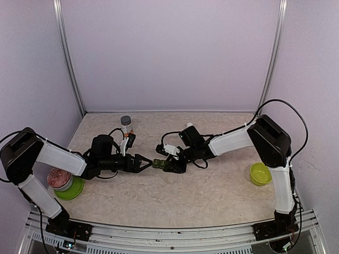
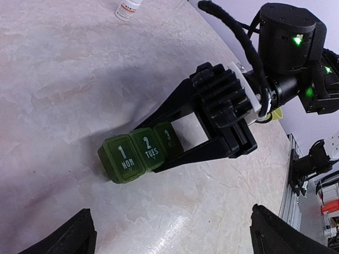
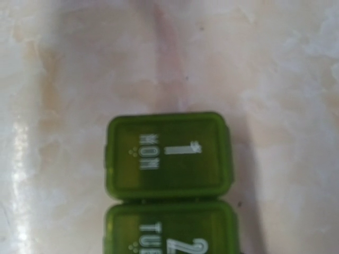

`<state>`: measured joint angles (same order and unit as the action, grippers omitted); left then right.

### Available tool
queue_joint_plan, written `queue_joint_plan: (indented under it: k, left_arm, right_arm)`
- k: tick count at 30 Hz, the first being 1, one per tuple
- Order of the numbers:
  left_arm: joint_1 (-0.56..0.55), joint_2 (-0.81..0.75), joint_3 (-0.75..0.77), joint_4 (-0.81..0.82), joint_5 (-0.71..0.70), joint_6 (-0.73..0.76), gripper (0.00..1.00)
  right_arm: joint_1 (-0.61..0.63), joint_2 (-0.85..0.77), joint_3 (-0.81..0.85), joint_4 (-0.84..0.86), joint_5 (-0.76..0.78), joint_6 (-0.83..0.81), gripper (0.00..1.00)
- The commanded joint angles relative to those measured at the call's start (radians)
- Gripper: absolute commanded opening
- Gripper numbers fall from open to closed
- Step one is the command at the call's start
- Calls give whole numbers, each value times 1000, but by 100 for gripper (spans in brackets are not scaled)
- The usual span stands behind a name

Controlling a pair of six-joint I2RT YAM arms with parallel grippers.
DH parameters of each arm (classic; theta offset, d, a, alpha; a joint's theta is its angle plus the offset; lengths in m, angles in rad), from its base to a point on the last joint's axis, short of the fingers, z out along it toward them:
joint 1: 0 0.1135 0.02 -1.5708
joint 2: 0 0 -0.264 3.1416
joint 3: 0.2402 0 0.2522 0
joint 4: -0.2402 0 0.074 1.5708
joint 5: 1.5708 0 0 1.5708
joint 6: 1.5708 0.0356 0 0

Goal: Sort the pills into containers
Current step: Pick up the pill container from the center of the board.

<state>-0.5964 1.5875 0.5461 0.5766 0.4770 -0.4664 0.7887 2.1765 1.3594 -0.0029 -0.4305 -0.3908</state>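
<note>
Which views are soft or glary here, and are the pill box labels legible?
Right wrist: pill box soft from close range, MON and 1 still legible, glare streak on the table at left. Left wrist: sharp, MON and TUES legible, third lid darker in the shade of the right claw. Top external: even light, box too small to read.

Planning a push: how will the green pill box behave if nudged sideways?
The pill box probably slides rather than rolls, being low and square-edged. Glossy plastic on the smooth table may skid or pivot. Its small moulded body looks stiff and light.
</note>
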Motion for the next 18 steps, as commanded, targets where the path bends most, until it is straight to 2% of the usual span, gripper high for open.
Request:
queue_joint_plan:
  k: [1,4,12,18]
  left_arm:
    - [-3,11,31,21,26,0,99]
    - [-4,8,47,11,35,-4,99]
    - [-17,5,112,-64,62,-65,99]
    - [-22,23,120,26,167,-147,99]
  right_arm:
    - [-7,-44,-53,21,-24,25,30]
    - [-5,-99,-82,34,-17,47,27]
    - [59,-295,-219,119,113,58,28]
    - [120,-391,-304,182,208,52,29]
